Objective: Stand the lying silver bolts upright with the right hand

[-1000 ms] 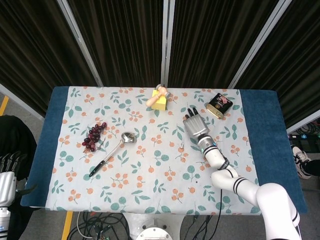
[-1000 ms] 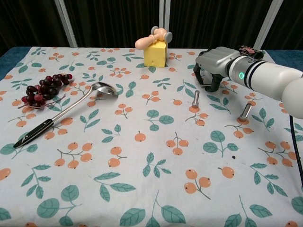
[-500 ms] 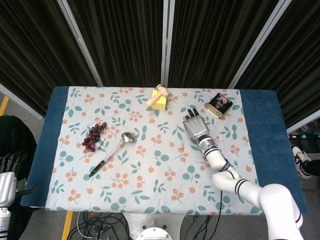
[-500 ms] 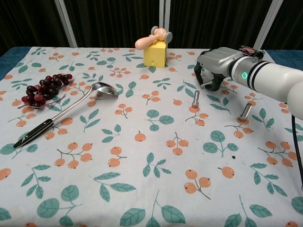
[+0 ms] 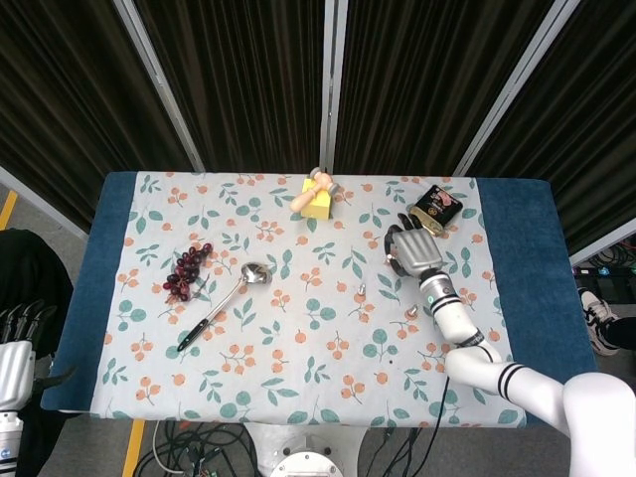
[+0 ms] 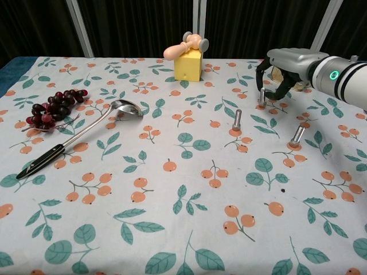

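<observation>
Nearest the front edge of the counter (image 6: 172, 252), the leaf-and-orange patterned cloth (image 6: 189, 229) lies flat. Further in toward the left edge, a black-handled spoon (image 6: 74, 137) lies slanted, its bowl pointing toward the middle, and a bunch of dark grapes (image 6: 51, 107) sits just beyond its handle end.

Over on the right half, three silver bolts stand upright. One bolt (image 6: 297, 136) stands closest to the right edge, a second bolt (image 6: 237, 120) stands nearer the middle, and a third bolt (image 6: 262, 96) stands beyond them both. The right robot hand (image 6: 279, 77) hangs over that third bolt with its fingers (image 6: 259, 70) curled down around it; whether they are touching the bolt I cannot tell. Its white forearm reaches in from the right edge.

Toward the far edge, a yellow block (image 6: 188, 66) stands with a small peach-coloured toy (image 6: 184, 46) on top. A dark, gold-trimmed packet (image 5: 437, 209) lies near the far right corner. The left robot hand (image 5: 20, 338) hangs well off the left edge, holding nothing.
</observation>
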